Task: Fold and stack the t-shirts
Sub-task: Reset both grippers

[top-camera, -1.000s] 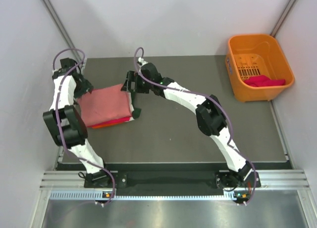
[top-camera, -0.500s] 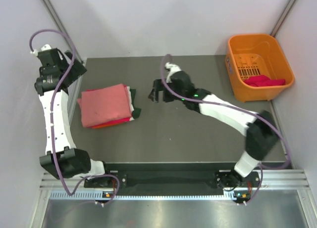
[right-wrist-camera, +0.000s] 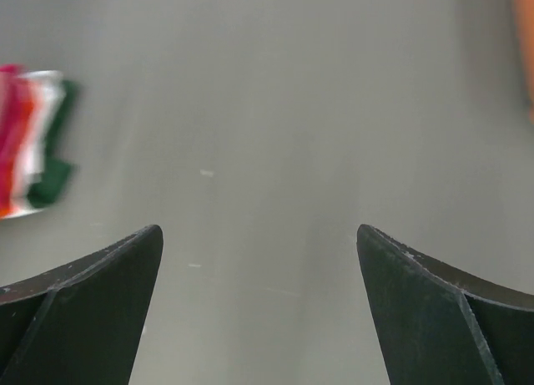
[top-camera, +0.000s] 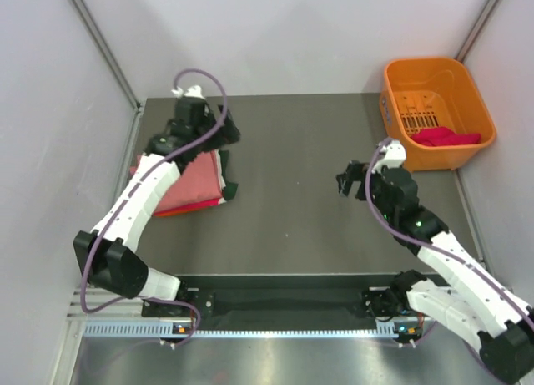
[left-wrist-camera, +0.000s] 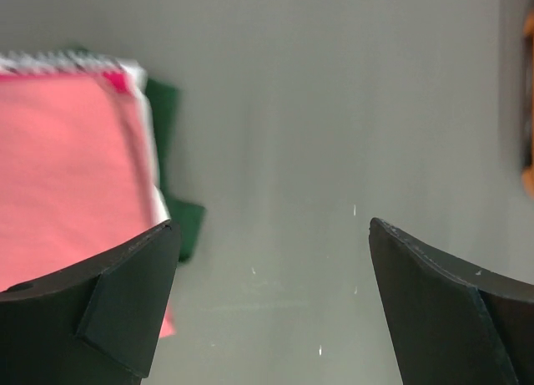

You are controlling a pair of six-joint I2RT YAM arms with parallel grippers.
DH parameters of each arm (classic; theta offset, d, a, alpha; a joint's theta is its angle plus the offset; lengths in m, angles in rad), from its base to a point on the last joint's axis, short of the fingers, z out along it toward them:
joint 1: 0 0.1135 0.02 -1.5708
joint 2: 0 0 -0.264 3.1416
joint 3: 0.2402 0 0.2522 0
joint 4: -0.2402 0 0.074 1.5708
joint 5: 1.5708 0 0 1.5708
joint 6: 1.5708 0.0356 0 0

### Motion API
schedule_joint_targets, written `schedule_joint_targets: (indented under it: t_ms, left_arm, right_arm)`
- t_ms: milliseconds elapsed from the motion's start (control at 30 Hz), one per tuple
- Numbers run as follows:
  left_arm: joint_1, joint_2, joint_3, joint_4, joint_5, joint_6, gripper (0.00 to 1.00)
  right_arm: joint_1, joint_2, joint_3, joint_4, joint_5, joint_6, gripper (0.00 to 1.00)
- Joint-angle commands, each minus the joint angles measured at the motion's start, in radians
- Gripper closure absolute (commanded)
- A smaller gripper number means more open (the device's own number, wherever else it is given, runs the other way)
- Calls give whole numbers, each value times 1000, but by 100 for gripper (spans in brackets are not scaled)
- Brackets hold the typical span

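The folded t-shirts (top-camera: 198,183) lie stacked at the left of the table, a salmon-pink one (left-wrist-camera: 67,164) on top. Orange, white and dark green (left-wrist-camera: 171,147) edges show beneath it. My left gripper (top-camera: 225,134) hovers open and empty over the stack's far right corner; in the left wrist view its jaws (left-wrist-camera: 271,306) frame bare table beside the stack. My right gripper (top-camera: 354,181) hangs open and empty over the table's right half, well away from the stack (right-wrist-camera: 33,151). A magenta-red t-shirt (top-camera: 447,137) lies crumpled in the orange basket (top-camera: 400,122).
The orange basket stands at the far right corner against the wall. My left arm (top-camera: 146,193) crosses over the stack's left part. Grey walls close in the table at left, back and right. A metal rail (top-camera: 284,301) runs along the near edge.
My left arm has swung from the far left wall back over the stack's far right corner. My right arm has drawn back from the table's middle to the right. Both grippers have stayed open.
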Motion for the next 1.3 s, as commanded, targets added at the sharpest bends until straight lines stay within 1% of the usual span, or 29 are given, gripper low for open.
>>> schedule_joint_targets:
  t_ms: [0, 33, 100, 133, 167, 200, 233, 267, 367, 400, 433, 500, 533, 600, 633, 700, 800, 900, 1100, 1267]
  left_arm:
    - [-112, -42, -110, 156, -59, -18, 1]
    - [-135, -43, -177, 178, -67, -16, 2]
    - [-180, -51, -255, 273, -65, -13, 3]
    - [-223, -60, -295, 305, -67, -4, 3]
    - [-244, -65, -376, 337, -71, 0, 3]
    - [-279, -75, -415, 409, -73, 20, 4]
    - [-296, -80, -485, 437, -84, 28, 3]
    - [-310, -85, -518, 466, -91, 34, 3]
    - [-323, -124, -639, 552, -79, 68, 2]
    - [-324, -158, -671, 577, -79, 88, 3]
    - [-323, -175, -740, 651, -73, 98, 2]
    - [-323, -227, -811, 727, -62, 129, 2]
    - [-323, -241, -873, 786, -59, 132, 3]
    - [-323, -266, -923, 839, -55, 129, 3]
    - [-323, -281, -969, 901, -44, 126, 3]
    - [-323, -289, -1006, 959, -20, 129, 3]
    - [-323, -304, -989, 922, 22, 108, 3]
    - [-323, -315, -987, 920, 37, 89, 4]
    - [-323, -329, -1001, 920, 8, 100, 4]
    - [-324, -333, -1006, 922, 8, 106, 4]
  right_arm:
    - [-26, -105, -82, -60, 189, -34, 0]
    - [-26, -128, -102, -60, 216, -35, 0]
    - [-28, -185, -158, -48, 244, -35, 0]
    - [-28, -203, -176, -40, 270, -29, 0]
    - [-31, -231, -186, -34, 275, -9, 0]
    - [-28, -244, -203, -11, 272, -8, 0]
    - [-29, -252, -212, -2, 281, -1, 0]
    - [-29, -266, -223, 9, 299, 9, 0]
    - [-29, -274, -318, 70, 338, 25, 0]
    - [-29, -272, -343, 127, 358, 47, 0]
    - [-29, -269, -370, 162, 375, 29, 0]
    - [-29, -255, -424, 271, 353, 11, 0]
    - [-29, -257, -409, 259, 320, 3, 0]
    - [-29, -254, -409, 255, 303, -15, 0]
    - [-29, -255, -416, 264, 309, -5, 0]
    - [-28, -271, -417, 249, 310, 2, 0]
    - [-31, -303, -430, 249, 307, 2, 0]
    - [-29, -341, -449, 247, 319, 12, 0]
    - [-31, -380, -464, 238, 320, 22, 0]
    - [-29, -363, -463, 241, 312, 29, 0]
